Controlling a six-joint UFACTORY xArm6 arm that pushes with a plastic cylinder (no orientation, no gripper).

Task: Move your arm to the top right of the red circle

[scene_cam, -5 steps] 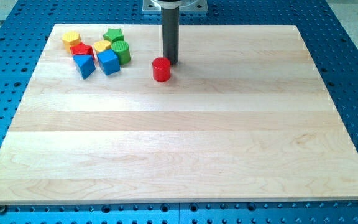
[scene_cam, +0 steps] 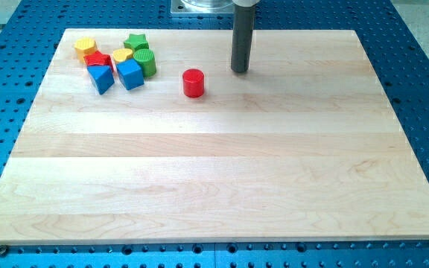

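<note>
The red circle (scene_cam: 193,83), a short red cylinder, stands on the wooden board (scene_cam: 222,171) in the upper middle of the view. My tip (scene_cam: 240,71) rests on the board to the right of the red circle and slightly toward the view's top, about a block's width away, not touching it.
A cluster sits at the view's top left: a yellow hexagon (scene_cam: 85,47), a green star (scene_cam: 135,42), a red block (scene_cam: 97,59), a yellow block (scene_cam: 121,55), a green cylinder (scene_cam: 145,62), a blue triangle (scene_cam: 102,77) and a blue cube (scene_cam: 129,74).
My tip has moved to the view's right, from just above the red circle's right edge to a spot clear of it. The blocks have not moved.
</note>
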